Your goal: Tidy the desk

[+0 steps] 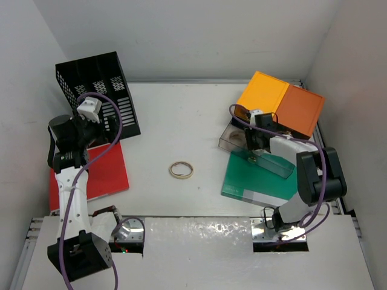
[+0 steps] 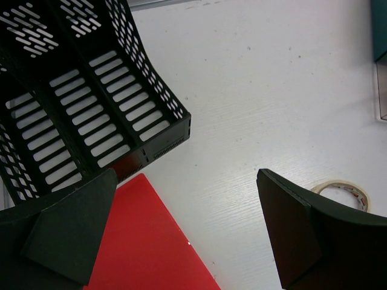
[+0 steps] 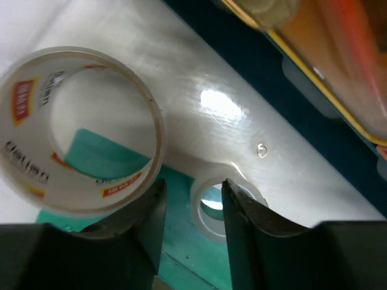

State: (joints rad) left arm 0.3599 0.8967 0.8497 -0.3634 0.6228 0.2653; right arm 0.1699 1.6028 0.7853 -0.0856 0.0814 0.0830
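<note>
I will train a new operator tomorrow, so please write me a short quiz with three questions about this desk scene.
1. True or false: the left arm's fingers stand open and hold nothing.
2. What lies alone near the middle of the desk? A) a tape ring B) a stapler C) a mug
3. What colour is the folder nearest the right arm?
Key: 1 true; 2 A; 3 green.

Left gripper (image 2: pixel 184 205) gaping over the desk (image 2: pixel 272 90).
Black file rack (image 2: pixel 91 109) upper left, red folder (image 2: pixel 151 248) bottom, tape ring (image 2: pixel 346 190) lower right.
</note>
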